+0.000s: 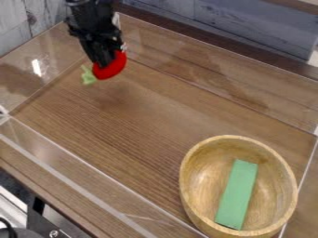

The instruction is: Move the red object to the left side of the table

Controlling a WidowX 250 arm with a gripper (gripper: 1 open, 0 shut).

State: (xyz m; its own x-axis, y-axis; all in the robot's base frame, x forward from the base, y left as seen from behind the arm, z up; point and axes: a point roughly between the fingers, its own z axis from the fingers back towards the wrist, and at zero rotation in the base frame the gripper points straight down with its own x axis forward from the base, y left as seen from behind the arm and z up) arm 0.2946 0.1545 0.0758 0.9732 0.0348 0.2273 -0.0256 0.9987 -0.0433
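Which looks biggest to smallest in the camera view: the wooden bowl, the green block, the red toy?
1. wooden bowl
2. green block, lying inside the bowl
3. red toy, held by the gripper farther from the camera, though clearly smallest.

black arm reaches steeply down at upper left, fingers (pixel 104 58) nearly closed together.

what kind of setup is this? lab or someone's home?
Likely a lab tabletop test cell, not a home: a wood-grain table fenced by clear acrylic walls, one arm's gripper holding a red toy strawberry, and prop items, a wooden bowl with a green block.
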